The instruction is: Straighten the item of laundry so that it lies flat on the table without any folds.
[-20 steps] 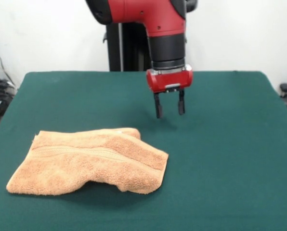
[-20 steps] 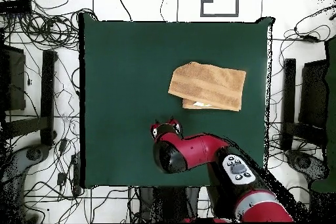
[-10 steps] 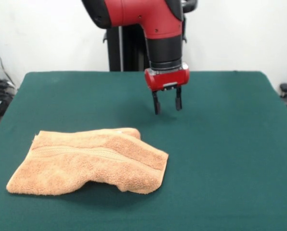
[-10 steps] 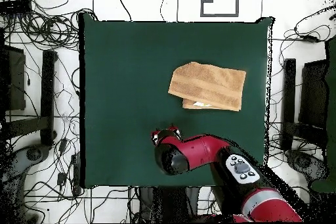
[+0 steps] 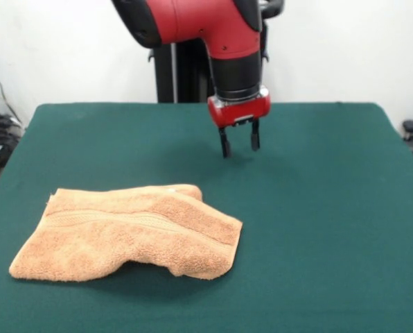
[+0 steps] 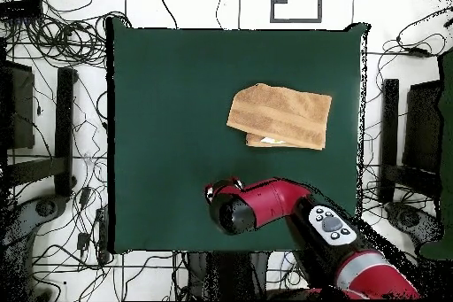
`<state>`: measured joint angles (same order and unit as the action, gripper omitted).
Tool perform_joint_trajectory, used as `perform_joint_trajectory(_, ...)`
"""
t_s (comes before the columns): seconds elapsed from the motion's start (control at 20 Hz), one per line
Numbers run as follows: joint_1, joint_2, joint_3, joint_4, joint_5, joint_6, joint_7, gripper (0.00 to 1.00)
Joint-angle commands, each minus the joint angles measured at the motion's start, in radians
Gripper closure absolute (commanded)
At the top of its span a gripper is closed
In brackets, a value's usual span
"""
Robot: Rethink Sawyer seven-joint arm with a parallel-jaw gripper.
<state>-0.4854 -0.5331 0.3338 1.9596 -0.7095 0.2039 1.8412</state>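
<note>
The orange-tan towel (image 5: 130, 231) lies folded over on itself at the near left of the green table (image 5: 317, 208) in the front view, with a woven band across it. In the overhead view the towel (image 6: 280, 116) sits right of the table's middle (image 6: 168, 95). My gripper (image 5: 239, 148) hangs open and empty above the far middle of the table, well apart from the towel. In the overhead view the gripper (image 6: 225, 186) is mostly hidden under the red arm, near the table's bottom edge.
The robot's black pedestal (image 5: 175, 73) stands behind the table's far edge. Cables and stands (image 6: 53, 139) lie on the floor around the table.
The gripper has drawn back toward the pedestal and sunk a little, staying open. The towel has not moved.
</note>
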Motion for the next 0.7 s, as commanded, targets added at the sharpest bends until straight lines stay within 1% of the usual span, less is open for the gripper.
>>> perform_joint_trajectory(0.05,-0.012,0.030,0.161,0.032,-0.067,0.142,-0.185,0.00)
perform_joint_trajectory(0.45,-0.049,0.035,0.187,0.040,-0.103,0.168,-0.184,0.00)
perform_joint_trajectory(0.7,-0.068,0.033,0.211,0.046,-0.123,0.193,-0.212,0.00)
